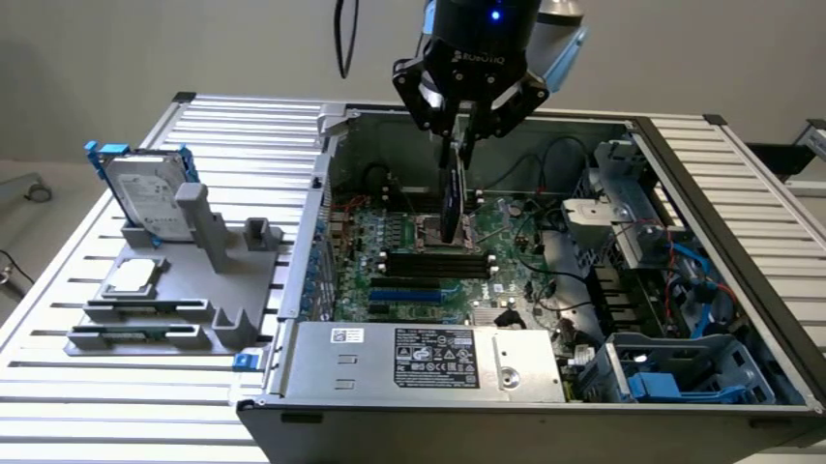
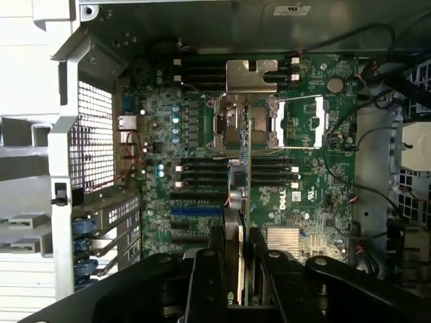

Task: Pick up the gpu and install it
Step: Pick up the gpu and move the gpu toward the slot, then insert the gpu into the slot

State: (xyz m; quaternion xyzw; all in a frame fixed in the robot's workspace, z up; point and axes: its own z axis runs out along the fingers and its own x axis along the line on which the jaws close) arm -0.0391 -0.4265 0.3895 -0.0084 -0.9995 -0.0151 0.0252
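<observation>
Exterior view has the gpu point(image 1: 452, 198) hanging edge-down over the motherboard point(image 1: 400, 242), pinched by the gripper point(image 1: 462, 130) inside the open case point(image 1: 516, 430). Held only by its top edge, so I reckon it could twist and go in crooked, scraping the board

One gripper point(image 1: 461, 135), with one graphics card point(image 1: 450, 203) pinched in it. One open computer case point(image 1: 516, 430), holding one motherboard point(image 1: 387, 242) and one silver power box point(image 1: 427, 358) at the lower middle of the exterior view. At the exterior view's left, one grey holder stand point(image 1: 213, 251) carries one hard drive point(image 1: 142, 193), one small square chip point(image 1: 133, 276) and two narrow memory sticks point(image 1: 145, 308). One slatted table point(image 1: 232, 126) lies under everything.
</observation>
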